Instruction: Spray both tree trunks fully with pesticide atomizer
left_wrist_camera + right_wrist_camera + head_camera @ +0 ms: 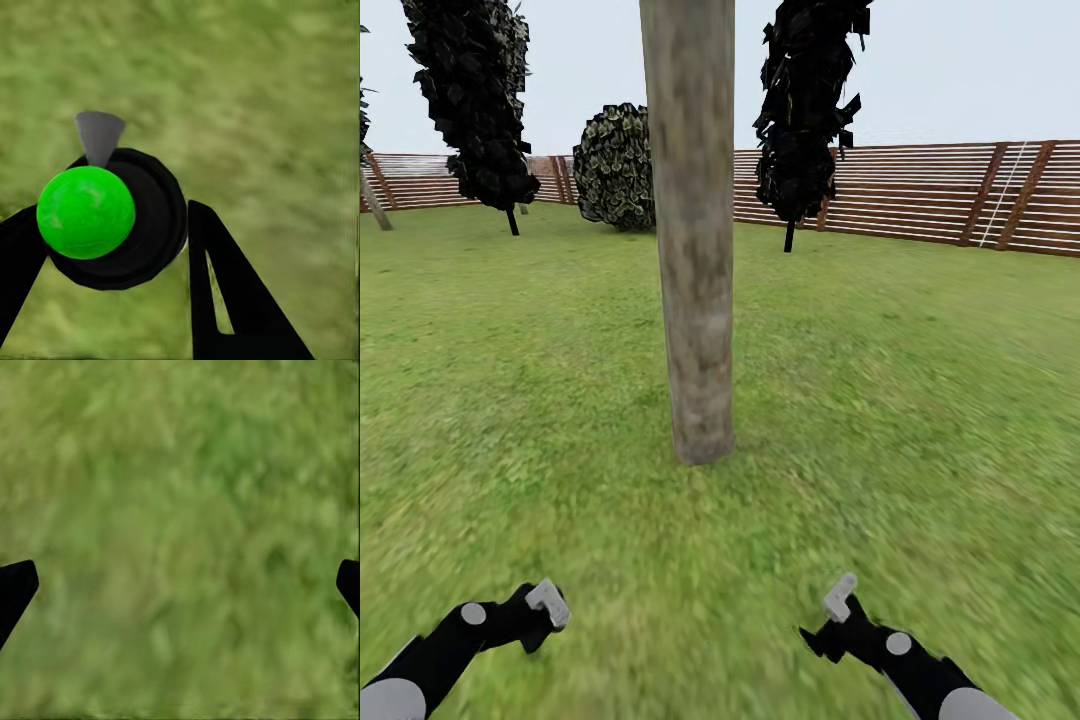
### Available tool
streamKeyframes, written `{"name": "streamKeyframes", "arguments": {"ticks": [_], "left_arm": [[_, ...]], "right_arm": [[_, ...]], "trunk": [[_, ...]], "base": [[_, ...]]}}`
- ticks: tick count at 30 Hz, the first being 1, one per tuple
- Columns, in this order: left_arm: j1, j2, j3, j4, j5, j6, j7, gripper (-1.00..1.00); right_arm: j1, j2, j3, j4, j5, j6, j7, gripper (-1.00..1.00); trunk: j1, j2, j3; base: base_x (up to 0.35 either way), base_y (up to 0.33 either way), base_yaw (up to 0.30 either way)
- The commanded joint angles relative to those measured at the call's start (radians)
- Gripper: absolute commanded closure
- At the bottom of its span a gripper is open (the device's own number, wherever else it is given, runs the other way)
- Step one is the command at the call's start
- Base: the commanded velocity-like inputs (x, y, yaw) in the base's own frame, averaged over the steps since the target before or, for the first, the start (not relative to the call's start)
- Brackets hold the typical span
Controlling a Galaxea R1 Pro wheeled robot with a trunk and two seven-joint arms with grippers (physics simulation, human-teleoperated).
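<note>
A thick grey-beige mottled tree trunk (695, 250) rises from the lawn straight ahead, a short way beyond both arms; its leaves are above the frame. I cannot make out pesticide specks on its bark. My left gripper (546, 606) hangs low at the lower left over the grass. In the left wrist view, my left gripper (112, 225) is shut on the pesticide atomizer (142, 225), a round black bottle with a bright green ball top and a grey nozzle. My right gripper (838, 600) hangs at the lower right. In the right wrist view, my right gripper (180, 585) stands open over bare grass.
Green lawn (910, 400) spreads all around the trunk. Two black narrow cypresses (470, 90) (805, 110) and a round dark bush (615, 165) stand at the back. A brown slat fence (920, 195) rings the far side.
</note>
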Motion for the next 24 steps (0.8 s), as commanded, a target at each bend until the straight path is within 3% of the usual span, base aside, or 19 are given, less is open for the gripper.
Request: {"name": "streamKeyframes", "arguments": {"ticks": [1, 4, 6, 9, 10, 13, 16, 19, 21, 24], "left_arm": [[-0.001, -0.007, 0.034, 0.008, -0.004, -0.006, 0.0, 1.0], [-0.001, -0.022, 0.116, 0.02, 0.029, 0.001, 0.019, 1.0], [-0.003, -0.034, 0.163, 0.023, 0.056, 0.029, 0.039, 1.0], [-0.008, -0.052, 0.19, 0.022, 0.076, 0.152, 0.075, 1.0], [-0.012, -0.061, 0.196, 0.016, 0.081, 0.234, 0.089, 1.0], [-0.016, -0.076, 0.199, 0.012, 0.083, 0.302, 0.097, 1.0], [-0.019, -0.105, 0.2, 0.011, 0.084, 0.346, 0.102, 1.0], [-0.02, -0.141, 0.2, 0.009, 0.084, 0.373, 0.103, 1.0], [-0.02, -0.15, 0.201, 0.011, 0.087, 0.378, 0.103, 1.0], [-0.021, -0.18, 0.198, 0.002, 0.118, 0.386, 0.102, 1.0]], "right_arm": [[-0.001, -0.006, -0.001, 0.04, -0.017, -0.015, -0.08, -1.0], [0.0, -0.012, -0.003, 0.125, -0.073, -0.047, -0.314, -1.0], [0.004, -0.013, -0.004, 0.155, -0.117, -0.086, -0.421, -1.0], [0.03, -0.015, -0.005, 0.172, -0.235, -0.145, -0.493, -1.0], [0.04, -0.017, -0.005, 0.176, -0.331, -0.16, -0.528, -1.0], [0.05, -0.024, -0.005, 0.179, -0.42, -0.167, -0.564, -1.0], [0.065, -0.027, -0.003, 0.179, -0.457, -0.172, -0.579, -1.0], [0.073, -0.025, -0.001, 0.179, -0.467, -0.191, -0.579, -1.0], [0.074, -0.025, -0.001, 0.18, -0.468, -0.198, -0.578, -1.0], [0.074, -0.028, -0.001, 0.18, -0.47, -0.205, -0.576, -1.0]], "trunk": [[0.0, 0.0, -0.001], [0.0, 0.0, -0.001], [0.0, 0.0, -0.001], [0.0, 0.0, -0.001], [0.0, 0.0, -0.001], [0.0, 0.0, -0.001], [0.0, 0.0, -0.001], [0.0, 0.0, -0.001], [0.0, 0.0, -0.001], [0.0, 0.0, -0.001]], "base": [[0.0, 0.0, 0.0], [0.0, 0.0, 0.0], [0.0, 0.0, 0.0], [0.0, 0.0, 0.0], [0.0, 0.0, 0.0], [0.0, 0.0, 0.0], [0.0, 0.0, 0.0], [0.0, 0.0, 0.0], [0.0, 0.0, 0.0], [0.0, 0.0, 0.0]]}}
